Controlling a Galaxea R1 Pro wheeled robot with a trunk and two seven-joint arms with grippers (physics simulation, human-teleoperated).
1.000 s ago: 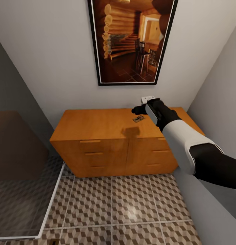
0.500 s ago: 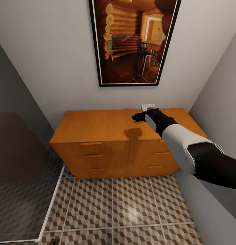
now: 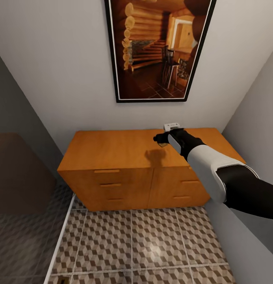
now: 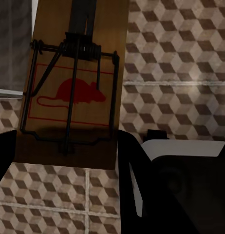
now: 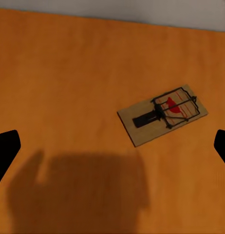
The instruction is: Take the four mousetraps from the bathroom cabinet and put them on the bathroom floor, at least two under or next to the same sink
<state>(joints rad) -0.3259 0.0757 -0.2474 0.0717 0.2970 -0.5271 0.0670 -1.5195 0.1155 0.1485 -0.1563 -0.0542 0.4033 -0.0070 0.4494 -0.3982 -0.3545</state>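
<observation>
Reaching for a mousetrap on the cabinet

Our right gripper hangs wide open above the flat tan wooden mousetrap on the orange-brown wooden cabinet; next we lower and close.

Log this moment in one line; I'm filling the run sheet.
right gripper: open above mousetrap | surface: cabinet top | left gripper: holds second mousetrap

In the head view the right pincer covers most of the mousetrap lying beneath it on the cabinet. The framed picture above is cut off by the top edge. In the left wrist view, the held mousetrap runs past the upper edge, and the left pincer fingertips are in view.
</observation>
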